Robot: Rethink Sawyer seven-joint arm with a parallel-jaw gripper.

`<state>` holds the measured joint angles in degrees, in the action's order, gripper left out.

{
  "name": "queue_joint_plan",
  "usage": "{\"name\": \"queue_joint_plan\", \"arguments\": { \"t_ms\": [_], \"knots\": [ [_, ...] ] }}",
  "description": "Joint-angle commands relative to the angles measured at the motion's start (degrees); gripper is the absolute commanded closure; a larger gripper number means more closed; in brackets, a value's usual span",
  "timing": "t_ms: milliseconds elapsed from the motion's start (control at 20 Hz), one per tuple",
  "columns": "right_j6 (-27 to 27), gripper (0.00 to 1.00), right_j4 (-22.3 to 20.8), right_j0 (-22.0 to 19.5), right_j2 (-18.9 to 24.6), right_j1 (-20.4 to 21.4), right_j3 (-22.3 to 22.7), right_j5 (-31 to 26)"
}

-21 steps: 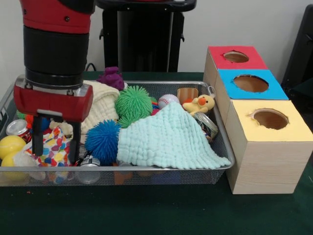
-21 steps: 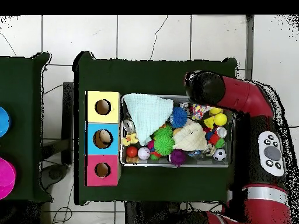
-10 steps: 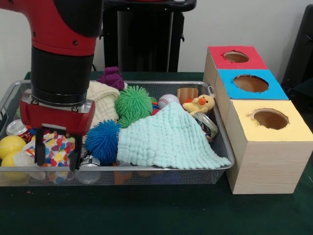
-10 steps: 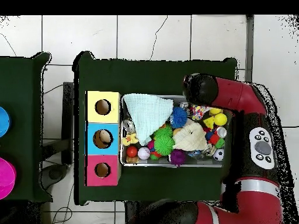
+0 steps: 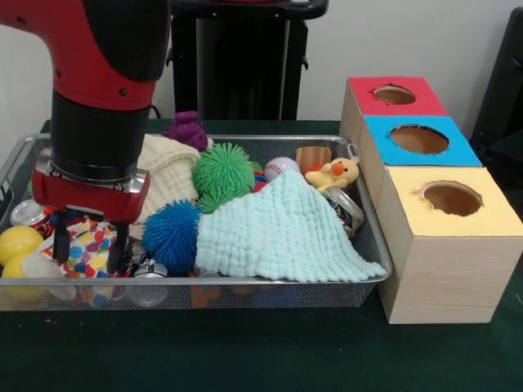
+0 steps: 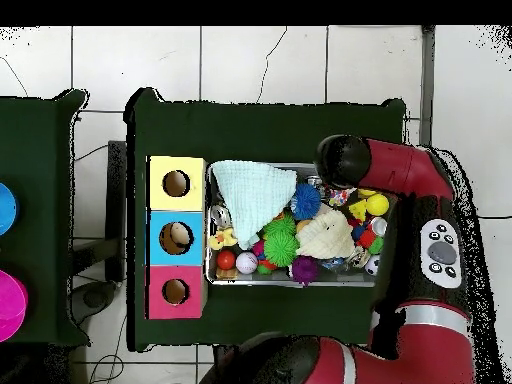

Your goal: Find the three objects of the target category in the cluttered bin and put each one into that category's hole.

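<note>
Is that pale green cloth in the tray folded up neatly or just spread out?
Spread out. The pale green cloth lies loosely draped over other items in the tray, one corner reaching its edge.

The mint cloth [image 5: 282,233] (draped wide) blocks much of the bin's [image 5: 245,287] half nearest the boxes; box holes [image 5: 451,197] stand unobstructed.

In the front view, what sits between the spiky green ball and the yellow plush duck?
A white baseball with red stitching, and behind it a small tan cup, lie between the spiky green ball and yellow plush duck, seen in the front view.
</note>
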<state>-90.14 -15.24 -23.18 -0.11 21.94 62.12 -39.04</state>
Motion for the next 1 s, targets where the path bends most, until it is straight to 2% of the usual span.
{"name": "queue_joint_plan", "arguments": {
  "t_ms": [50, 250, 600, 1000],
  "knots": [
    [-4.1, 0.00, -1.3, 1.6, -2.1, 0.2, 3.8, -9.4],
    [-5.1, 0.00, -0.8, 2.6, -3.6, 2.0, 6.4, -10.5],
    [-6.8, 0.00, -0.5, 2.6, -4.9, -1.5, 6.6, -9.2],
    [-7.0, 0.00, 0.3, 1.2, -3.6, -4.0, 7.6, -4.5]
  ]
}}
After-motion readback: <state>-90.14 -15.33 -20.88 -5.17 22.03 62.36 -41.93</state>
